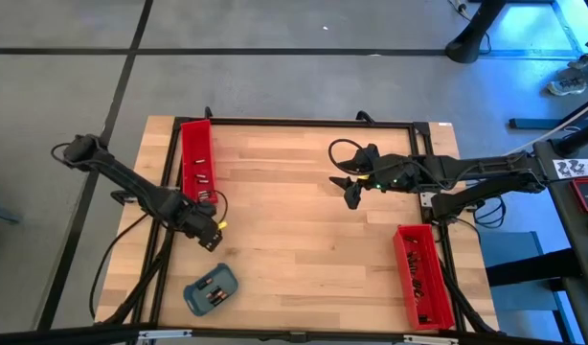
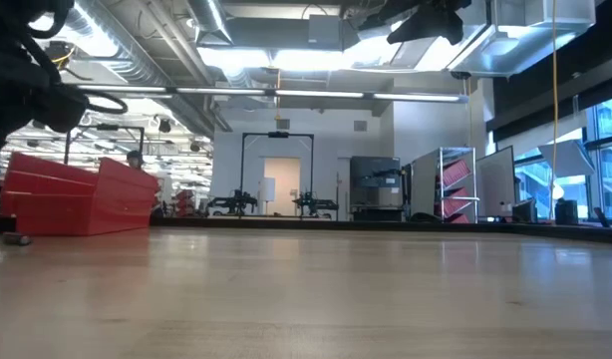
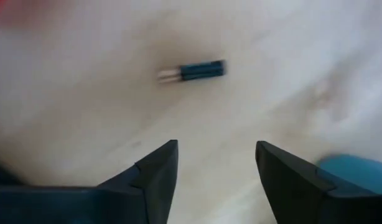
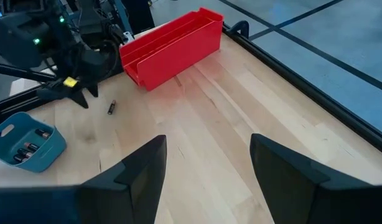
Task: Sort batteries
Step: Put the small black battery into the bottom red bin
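One loose battery (image 3: 194,70), a small dark cell with a silvery end, lies flat on the wood just beyond my left gripper (image 3: 216,149). That gripper is open and touches nothing. The right wrist view shows the same battery (image 4: 112,107) beside the left gripper (image 4: 85,98). More batteries (image 4: 26,148) lie in the blue-grey tray (image 1: 210,292), and some dark cells (image 1: 201,182) sit in the left red tray (image 1: 196,158). My right gripper (image 1: 351,189) is open over the table's middle right, raised above the wood (image 4: 206,146).
A second red tray (image 1: 423,276) stands near the table's right near corner with small cells in it. A black frame (image 1: 304,122) rims the table. Bare wood (image 1: 304,240) stretches between the two arms. Cables hang off the left arm beside the left tray.
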Motion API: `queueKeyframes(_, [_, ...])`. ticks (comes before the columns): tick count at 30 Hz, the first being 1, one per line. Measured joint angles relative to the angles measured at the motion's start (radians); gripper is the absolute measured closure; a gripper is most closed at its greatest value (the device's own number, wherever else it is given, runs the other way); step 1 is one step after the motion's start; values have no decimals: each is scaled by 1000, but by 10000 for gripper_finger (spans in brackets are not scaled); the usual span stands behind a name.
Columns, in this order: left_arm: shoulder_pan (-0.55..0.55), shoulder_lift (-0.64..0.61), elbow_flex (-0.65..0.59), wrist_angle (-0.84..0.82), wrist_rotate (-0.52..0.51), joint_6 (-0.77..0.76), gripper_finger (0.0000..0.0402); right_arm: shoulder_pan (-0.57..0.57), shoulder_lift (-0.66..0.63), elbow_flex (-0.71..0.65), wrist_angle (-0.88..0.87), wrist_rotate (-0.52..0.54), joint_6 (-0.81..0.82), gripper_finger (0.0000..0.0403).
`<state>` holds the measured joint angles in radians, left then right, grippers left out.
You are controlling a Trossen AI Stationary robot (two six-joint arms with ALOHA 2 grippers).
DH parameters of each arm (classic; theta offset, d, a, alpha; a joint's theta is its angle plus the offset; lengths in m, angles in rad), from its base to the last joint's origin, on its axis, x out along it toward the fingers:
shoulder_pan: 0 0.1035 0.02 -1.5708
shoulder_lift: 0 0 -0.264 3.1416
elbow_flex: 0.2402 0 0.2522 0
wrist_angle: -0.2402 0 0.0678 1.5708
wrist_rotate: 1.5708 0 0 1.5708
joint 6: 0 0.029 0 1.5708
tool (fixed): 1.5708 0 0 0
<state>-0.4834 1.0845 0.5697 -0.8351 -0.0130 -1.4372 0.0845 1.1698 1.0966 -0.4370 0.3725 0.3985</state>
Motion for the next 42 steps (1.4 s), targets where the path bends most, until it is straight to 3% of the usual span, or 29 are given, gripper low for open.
queueKeyframes(4, [30,-41,0,-75,-21,63,192,0,0,0,0,0,0,169])
queueKeyframes(11, [33,-28,0,43,-194,720,192,0,6,0,-1,0,0,169])
queueKeyframes(14, [43,-16,-13,103,-238,902,192,0,11,0,3,0,0,169])
queueKeyframes(20, [102,-1,-86,108,-240,935,195,0,23,0,-2,0,43,169])
queueKeyframes(31, [181,6,-199,264,-243,942,250,0,47,0,27,-26,54,169])
queueKeyframes(42, [200,9,-224,377,-247,909,276,0,47,0,27,-26,72,169])
